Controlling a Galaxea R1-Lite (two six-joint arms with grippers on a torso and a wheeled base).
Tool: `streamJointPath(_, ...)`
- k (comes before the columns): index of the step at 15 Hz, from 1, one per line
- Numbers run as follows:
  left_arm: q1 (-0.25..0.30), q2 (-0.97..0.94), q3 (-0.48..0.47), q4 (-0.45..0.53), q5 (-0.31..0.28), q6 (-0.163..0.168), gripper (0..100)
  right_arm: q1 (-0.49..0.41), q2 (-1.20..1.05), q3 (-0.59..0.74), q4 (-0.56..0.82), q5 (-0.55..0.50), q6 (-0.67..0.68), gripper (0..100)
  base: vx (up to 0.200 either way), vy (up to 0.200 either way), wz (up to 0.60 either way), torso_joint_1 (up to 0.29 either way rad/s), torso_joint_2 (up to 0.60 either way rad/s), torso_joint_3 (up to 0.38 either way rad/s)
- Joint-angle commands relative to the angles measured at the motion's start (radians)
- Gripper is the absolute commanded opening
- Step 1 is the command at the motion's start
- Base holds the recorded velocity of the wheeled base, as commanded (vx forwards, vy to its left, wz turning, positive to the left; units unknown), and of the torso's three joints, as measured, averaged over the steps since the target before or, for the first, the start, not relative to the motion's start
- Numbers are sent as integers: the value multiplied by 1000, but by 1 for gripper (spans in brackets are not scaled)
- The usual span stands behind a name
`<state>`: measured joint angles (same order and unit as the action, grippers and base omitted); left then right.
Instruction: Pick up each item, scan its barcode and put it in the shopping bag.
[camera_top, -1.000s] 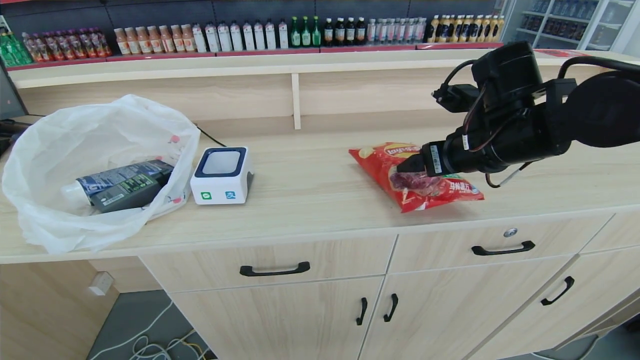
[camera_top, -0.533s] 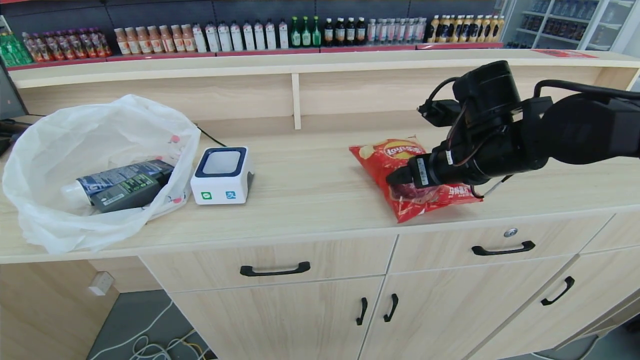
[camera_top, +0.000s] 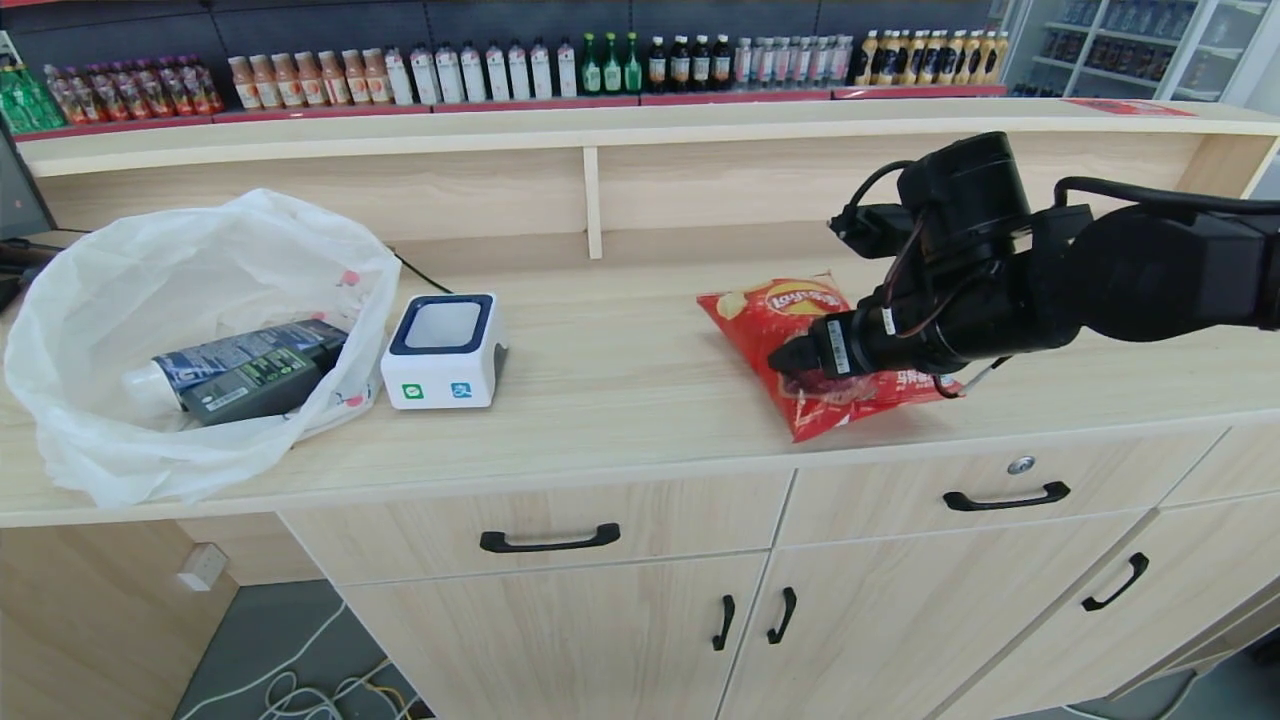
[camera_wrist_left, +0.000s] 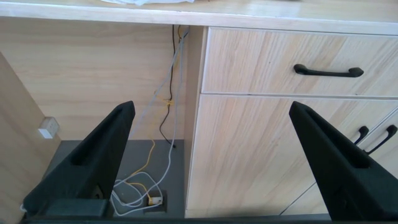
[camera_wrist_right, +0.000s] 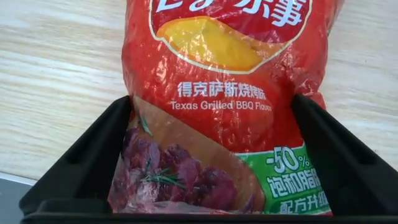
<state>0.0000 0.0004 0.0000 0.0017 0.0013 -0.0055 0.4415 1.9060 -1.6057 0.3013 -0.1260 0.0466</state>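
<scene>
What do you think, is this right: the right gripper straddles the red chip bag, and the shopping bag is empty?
Not empty: the head view shows a dark-labelled bottle lying in the shopping bag. The right gripper does straddle the red chip bag.

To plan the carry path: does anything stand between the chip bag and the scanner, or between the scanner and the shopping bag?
Nothing visible does. Plain counter lies between the chip bag and the scanner, and the scanner stands directly beside the shopping bag.

Shop: checkout counter (camera_top: 620, 380), drink shelves (camera_top: 520, 70)
</scene>
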Motion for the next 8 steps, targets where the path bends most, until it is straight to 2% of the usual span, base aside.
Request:
streamJointPath(1, 0, 0, 0, 0, 0, -1, 100, 5, 10, 10, -16, -14, -1, 100, 0, 0, 0, 0, 0, 0)
streamJointPath(8, 0, 0, 0, 0, 0, -1, 100, 5, 36, 23, -71, -18, -7, 100, 0, 0, 0, 0, 0, 0)
